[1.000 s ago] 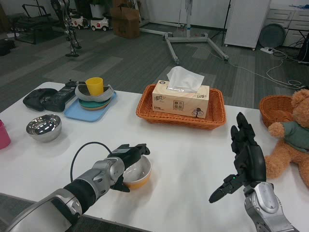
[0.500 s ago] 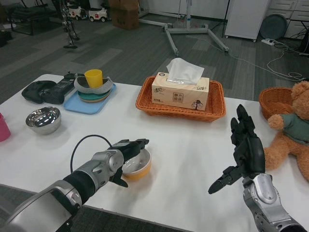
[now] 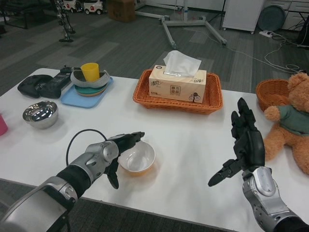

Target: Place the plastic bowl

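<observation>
Table (image 3: 193, 145) white; plastic bowl (image 3: 137, 158) on it; grey floor (image 3: 120, 43) behind.

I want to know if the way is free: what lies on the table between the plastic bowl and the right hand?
Nothing: in the head view, only bare white table lies between the plastic bowl and the right hand.

White table (image 3: 193, 145) bears plastic bowl (image 3: 137, 157), steel bowl (image 3: 40, 114), blue tray (image 3: 72, 98), wicker basket (image 3: 177, 99)

Glossy plastic bowl (image 3: 137, 157) on a smooth matt white counter (image 3: 188, 145); polished steel bowl (image 3: 40, 114); woven wicker basket (image 3: 178, 99).
</observation>
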`<state>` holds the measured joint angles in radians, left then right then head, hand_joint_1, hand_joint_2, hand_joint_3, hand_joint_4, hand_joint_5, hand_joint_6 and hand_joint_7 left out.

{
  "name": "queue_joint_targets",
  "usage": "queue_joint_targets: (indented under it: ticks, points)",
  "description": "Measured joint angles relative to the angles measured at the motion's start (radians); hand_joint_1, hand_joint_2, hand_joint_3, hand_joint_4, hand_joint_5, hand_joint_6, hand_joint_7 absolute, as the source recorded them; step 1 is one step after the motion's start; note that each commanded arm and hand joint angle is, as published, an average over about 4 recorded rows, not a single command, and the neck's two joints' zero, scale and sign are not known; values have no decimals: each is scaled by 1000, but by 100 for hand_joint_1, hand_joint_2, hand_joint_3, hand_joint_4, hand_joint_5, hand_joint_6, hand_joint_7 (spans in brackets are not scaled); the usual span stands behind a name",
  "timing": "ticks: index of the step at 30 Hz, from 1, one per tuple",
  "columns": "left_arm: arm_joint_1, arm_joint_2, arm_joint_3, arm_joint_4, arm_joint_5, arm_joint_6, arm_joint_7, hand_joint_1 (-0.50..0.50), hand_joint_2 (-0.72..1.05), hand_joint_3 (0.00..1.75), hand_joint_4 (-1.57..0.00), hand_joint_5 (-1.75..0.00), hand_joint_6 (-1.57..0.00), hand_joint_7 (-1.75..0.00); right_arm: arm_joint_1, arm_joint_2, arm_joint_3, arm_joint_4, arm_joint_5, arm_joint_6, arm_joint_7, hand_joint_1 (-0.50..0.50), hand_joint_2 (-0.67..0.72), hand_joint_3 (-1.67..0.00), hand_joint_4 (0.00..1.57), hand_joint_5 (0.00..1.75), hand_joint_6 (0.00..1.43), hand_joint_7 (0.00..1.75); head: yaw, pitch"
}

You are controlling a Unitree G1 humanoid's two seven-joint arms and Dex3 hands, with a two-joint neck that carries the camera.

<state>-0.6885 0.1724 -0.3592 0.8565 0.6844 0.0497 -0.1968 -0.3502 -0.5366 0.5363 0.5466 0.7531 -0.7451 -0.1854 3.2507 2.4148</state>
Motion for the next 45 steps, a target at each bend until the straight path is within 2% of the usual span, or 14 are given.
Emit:
queue_joint_targets:
  ticks: [11, 13, 16, 19, 20, 23, 24, 27, 30, 32, 34, 36, 40, 45]
  points:
    - [86, -10, 144, -268, 11, 6, -6, -50, 34, 52, 0, -123, 0, 0, 0, 3, 0, 2, 0, -7, 0, -46, 68, 0, 20, 0, 0, 7, -1, 9]
    - [110, -15, 181, -328, 13, 7, -8, -49, 34, 72, 0, -123, 0, 0, -1, 3, 0, 2, 0, -8, 0, -46, 68, 0, 20, 0, 0, 7, -2, 11]
    - [167, -29, 281, -483, -27, 4, -9, -49, 43, 105, 0, -121, 0, 0, -2, 4, -1, 2, 0, -9, 0, -46, 68, 0, 20, 0, 0, 7, -9, 21]
    - [221, -42, 337, -567, -171, -25, -5, -49, 60, 100, 0, -113, 0, 0, -3, 4, -3, 1, 0, -9, 0, -46, 71, 0, 20, 0, 0, 7, -12, 30]
    - [240, -46, 349, -579, -241, -55, 0, -49, 67, 83, 0, -103, 0, 0, -3, 4, -3, 1, 0, -9, 0, -46, 72, 0, 20, 0, 0, 7, -11, 32]
    - [271, -55, 370, -579, -500, -206, 29, -49, 98, 9, 0, -46, 0, 0, -3, 4, -3, 2, -1, -9, 0, -46, 71, 0, 20, 0, 0, 7, -4, 42]
    - [273, -57, 369, -569, -581, -261, 39, -50, 105, 0, 0, -36, 0, 0, -3, 4, -3, 2, -2, -9, 0, -46, 69, 0, 20, 0, 0, 7, -3, 46]
    - [273, -73, 349, -514, -815, -444, 64, -50, 105, 2, 0, -26, 0, 0, -3, 4, -3, 2, -2, -9, 0, -46, 66, 0, 20, 0, 0, 7, -4, 57]
    - [273, -107, 327, -441, -1025, -671, 92, -50, 105, 2, 0, -23, 0, 0, -3, 4, -3, 2, -2, -9, 0, -46, 71, 0, 20, 0, 0, 7, -10, 67]
    - [272, -121, 327, -414, -1083, -782, 107, -50, 47, 0, 0, -23, 0, 0, -3, 4, -3, 2, -1, -9, 0, -46, 69, 0, 20, 0, 0, 7, -15, 73]
    - [272, -123, 333, -406, -1099, -829, 120, -50, -6, 0, 0, -21, 0, 0, -3, 4, -3, 2, -1, -9, 0, -46, 69, 0, 20, 0, 0, 7, -23, 79]
    - [272, -121, 343, -404, -1102, -837, 130, -50, -2, 0, 0, -21, 0, 0, -3, 4, -3, 2, -1, -9, 0, -46, 69, 0, 20, 0, 0, 7, -33, 85]
    - [272, -114, 356, -402, -1107, -847, 133, -50, -8, 0, 0, -15, 0, 0, -6, 4, -3, 2, -2, -9, 0, -46, 69, 0, 20, 0, 0, 7, -58, 94]
    - [272, -114, 380, -402, -1131, -855, 133, -50, -6, 0, 0, -15, 0, 0, -24, 4, -4, 1, -2, -9, 0, -46, 68, 0, 20, 0, 0, 7, -74, 97]
